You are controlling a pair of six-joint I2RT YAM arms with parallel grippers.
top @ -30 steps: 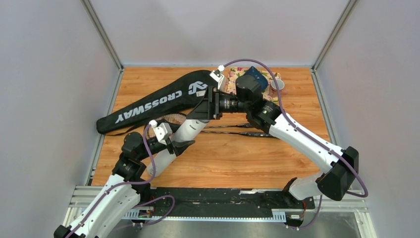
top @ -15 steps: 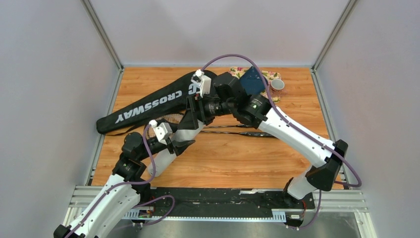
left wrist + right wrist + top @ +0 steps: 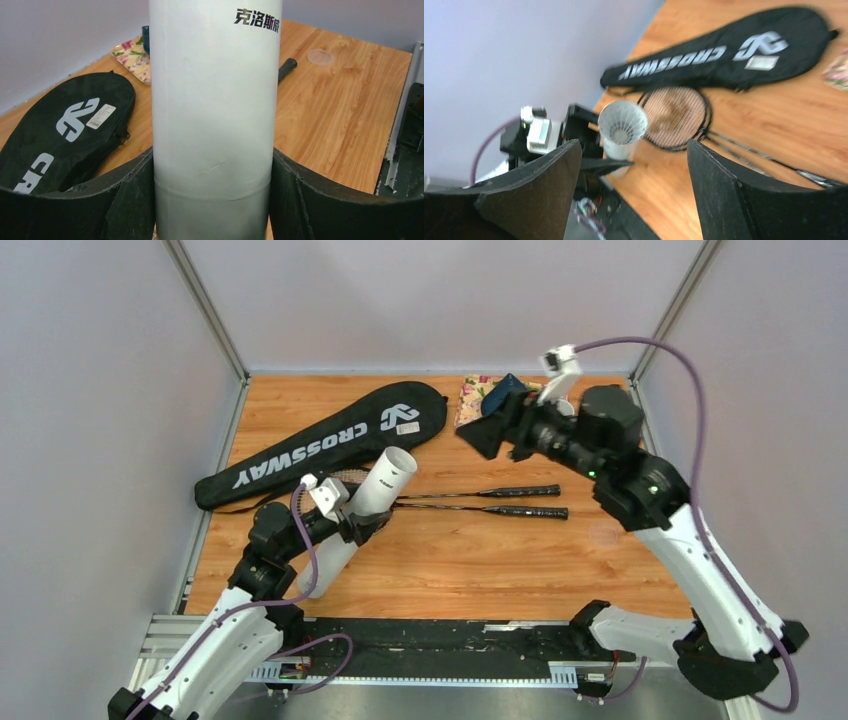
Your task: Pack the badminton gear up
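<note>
My left gripper (image 3: 360, 525) is shut on the white tube (image 3: 375, 502) and holds it tilted, its open mouth up and to the right. The tube fills the left wrist view (image 3: 215, 100), clamped between both pads. In the right wrist view white shuttlecock feathers show inside the tube's mouth (image 3: 622, 125). My right gripper (image 3: 495, 430) is open and empty, raised over the back of the table, just right of the middle, well away from the tube; its own view is blurred (image 3: 634, 185). Two black rackets (image 3: 480, 502) lie side by side mid-table, with their heads (image 3: 676, 117) behind the tube. The black CROSSWAY cover (image 3: 320, 440) lies at the far left.
The floral tray (image 3: 470, 400) with blue cloth sits at the back, partly behind my right gripper. A clear round lid (image 3: 603, 533) lies on the wood at the right. Grey walls close three sides. The black rail (image 3: 450, 645) runs along the near edge.
My right arm has pulled back from the tube's mouth, up and to the right, with its jaws open. The left arm and the tube have stayed put.
</note>
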